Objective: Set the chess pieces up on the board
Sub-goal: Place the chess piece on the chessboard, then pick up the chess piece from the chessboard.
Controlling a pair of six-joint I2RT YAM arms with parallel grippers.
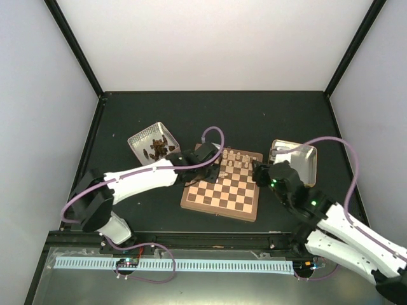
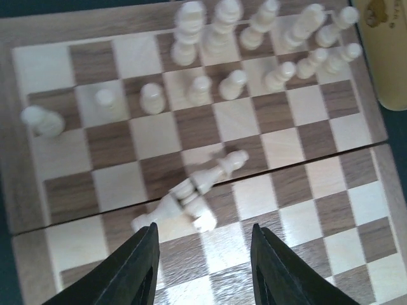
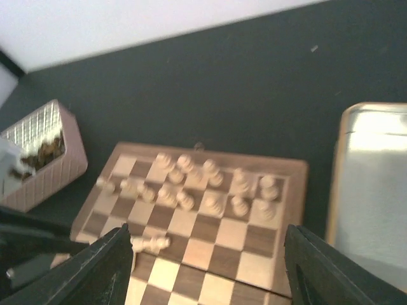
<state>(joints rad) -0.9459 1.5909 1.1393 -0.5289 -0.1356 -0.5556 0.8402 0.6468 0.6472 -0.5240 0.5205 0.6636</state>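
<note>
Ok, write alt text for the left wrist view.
A few cream chess pieces lie toppled on the board, just beyond the left arm's open fingers at the bottom edge. Upright pieces stand in two rows along its far side, with a pale tin at top right.

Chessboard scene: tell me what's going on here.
Cream chess pieces are being set up on the board. Most stand in two rows along its far edge. The left gripper hangs open just short of some toppled pieces mid-board. The right gripper hovers open over the board, holding nothing.
</note>
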